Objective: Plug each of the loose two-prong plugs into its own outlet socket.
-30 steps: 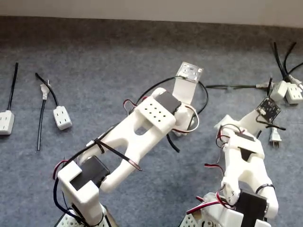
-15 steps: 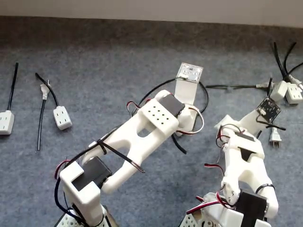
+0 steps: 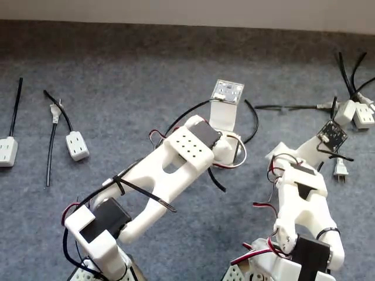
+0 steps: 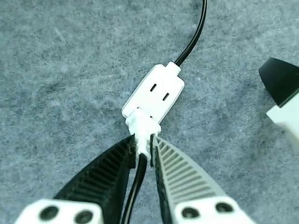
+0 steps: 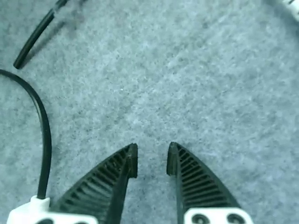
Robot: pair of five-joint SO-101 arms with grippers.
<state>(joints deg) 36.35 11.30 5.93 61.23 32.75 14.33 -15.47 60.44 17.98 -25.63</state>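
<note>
My left gripper is shut on a white two-prong plug, whose front end sits against the end of a white outlet block lying on the grey carpet. A black cord runs away from the block's far end. In the high view the left arm stretches to the table's middle and covers this plug and block. My right gripper hangs open above bare carpet with nothing between its fingers. A loose white plug lies beside the right arm's wrist.
At far left lie two outlet blocks and a loose plug on its cord. More outlet blocks with cords sit at the back right. A black cord curves near my right gripper.
The left arm swung slightly right, then back left, with the plug still in its gripper. The right arm has stayed still.
</note>
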